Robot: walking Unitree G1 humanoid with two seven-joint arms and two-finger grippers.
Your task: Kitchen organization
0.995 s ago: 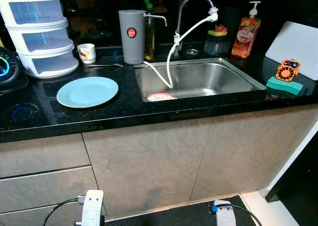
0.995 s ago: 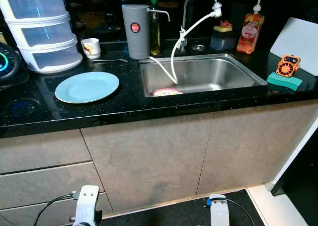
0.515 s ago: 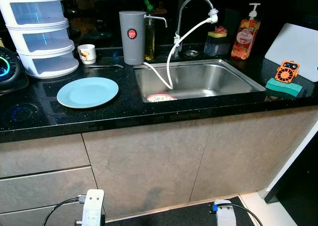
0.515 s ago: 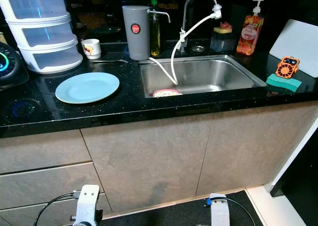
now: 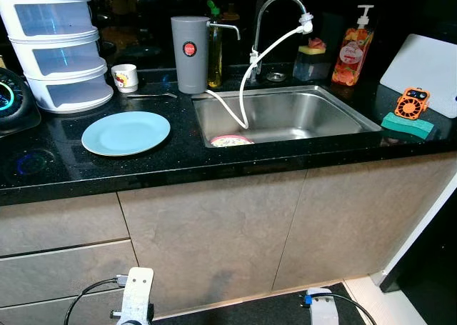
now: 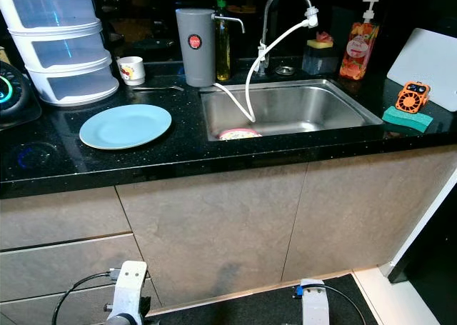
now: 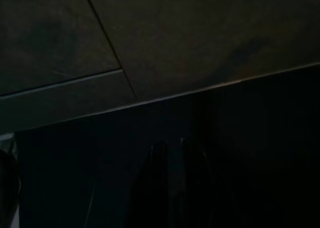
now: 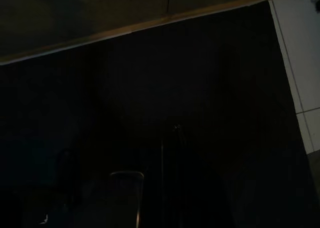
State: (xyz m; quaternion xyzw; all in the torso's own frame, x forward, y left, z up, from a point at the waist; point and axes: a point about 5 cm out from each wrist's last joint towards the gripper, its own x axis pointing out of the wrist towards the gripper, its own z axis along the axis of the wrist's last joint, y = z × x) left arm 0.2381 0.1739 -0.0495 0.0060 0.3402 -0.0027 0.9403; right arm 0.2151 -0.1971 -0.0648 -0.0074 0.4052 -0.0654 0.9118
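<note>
The tidying looks barely begun, as far as one can judge; a blue plate (image 5: 126, 132) lies alone on the black counter (image 5: 178, 161), left of the sink (image 5: 285, 114), and a pink-rimmed dish (image 5: 230, 140) sits in the sink's near left corner beneath the faucet (image 5: 275, 11) and its white hose; a small cup (image 5: 125, 76) and a utensil (image 5: 151, 95) wait behind the plate, beside a grey canister (image 5: 189, 53); a soap bottle (image 5: 351, 50) stands behind the sink, and a green sponge (image 5: 407, 124) with an orange gadget (image 5: 413, 101) on it rests to the right; nothing is held, so every item is probably left to sort.

Both arms hang low before the cabinet doors (image 5: 214, 232); the head views catch just their white wrists, with cables; the wrist views, very dark, add what the head views lack: the left claw (image 7: 170, 145) with fingers close together, seemingly clenched on nothing, over dark floor; the right claw (image 8: 172, 133) is too dim, so I cannot tell its state; pale floor tiles (image 8: 295, 47) show beside it.
</note>
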